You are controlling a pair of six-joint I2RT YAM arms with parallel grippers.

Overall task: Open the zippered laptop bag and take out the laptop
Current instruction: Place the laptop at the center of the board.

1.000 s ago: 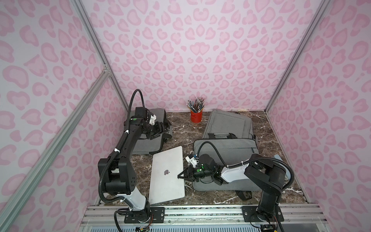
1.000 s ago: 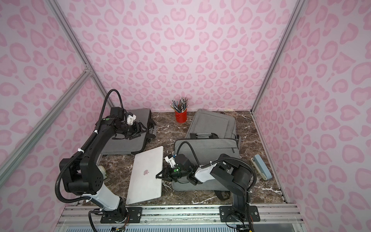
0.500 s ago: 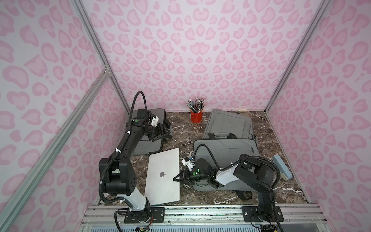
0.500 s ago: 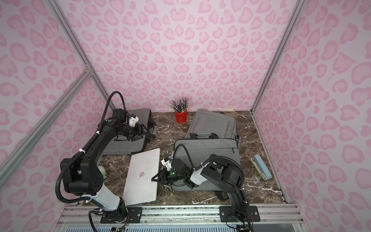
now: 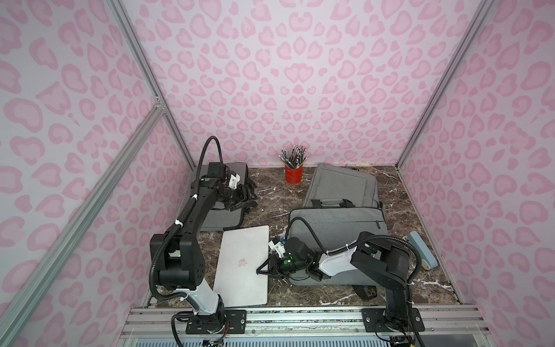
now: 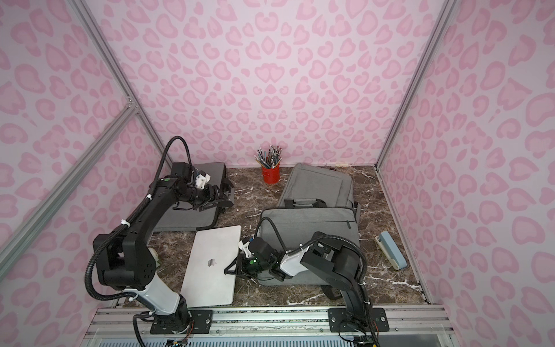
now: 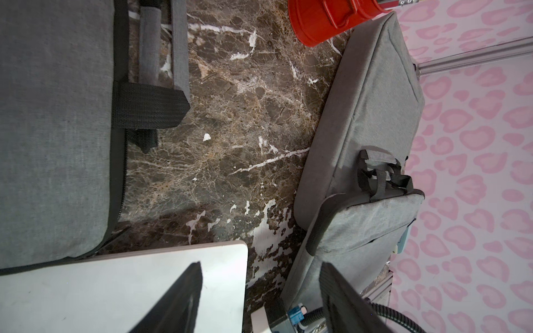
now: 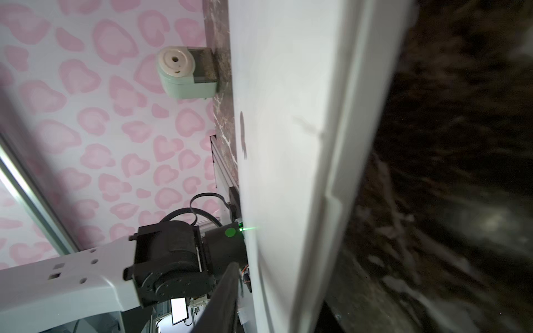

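Now, silver laptop [image 5: 240,270]: is lying closed and flat near the front edge of the brown marble desk [image 5: 271,201], outside and just beside the light grey zippered fabric laptop bag [image 5: 339,228].
Right gripper [image 5: 261,270]: is sitting at the laptop's bag-side edge. Its jaws are standing partly apart, with the visible black finger [image 8: 222,297] hanging clear of the lid and the other one hidden.
Left gripper [image 5: 249,195]: is hovering over the dark grey bag [image 5: 225,219] at the back left corner. Its jaws are spreading wide and gripping nothing.
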